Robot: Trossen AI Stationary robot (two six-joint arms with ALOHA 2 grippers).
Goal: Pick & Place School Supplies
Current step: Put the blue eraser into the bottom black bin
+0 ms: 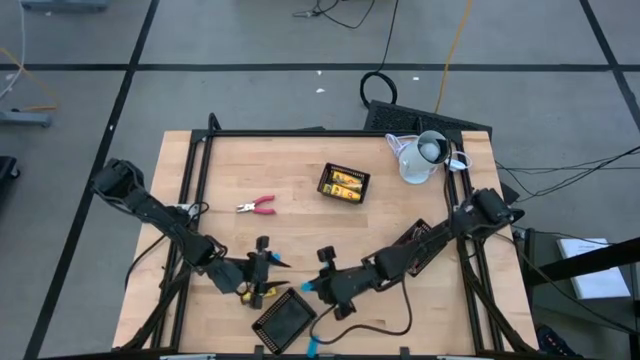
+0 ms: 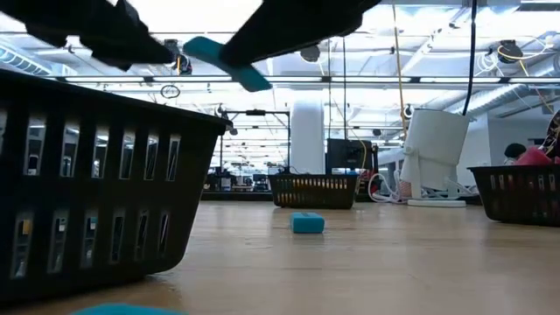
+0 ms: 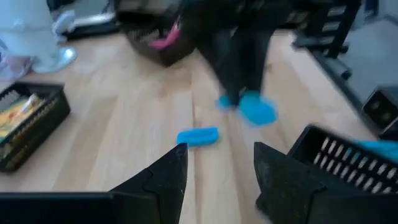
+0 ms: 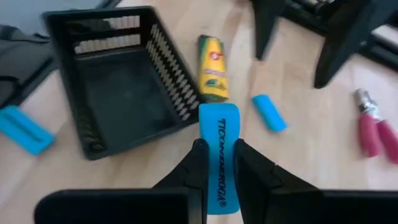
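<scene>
Our right gripper (image 4: 217, 163) clamps a blue eraser (image 4: 219, 149) lengthwise between its fingers near the empty tray (image 4: 118, 81); our left gripper (image 3: 217, 165) hangs apart.

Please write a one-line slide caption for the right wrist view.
Right gripper holds a blue eraser beside an empty black tray.

An eraser (image 4: 268, 112) lies beside a crayon box (image 4: 212, 76) just outside the tray (image 4: 118, 81).
</scene>
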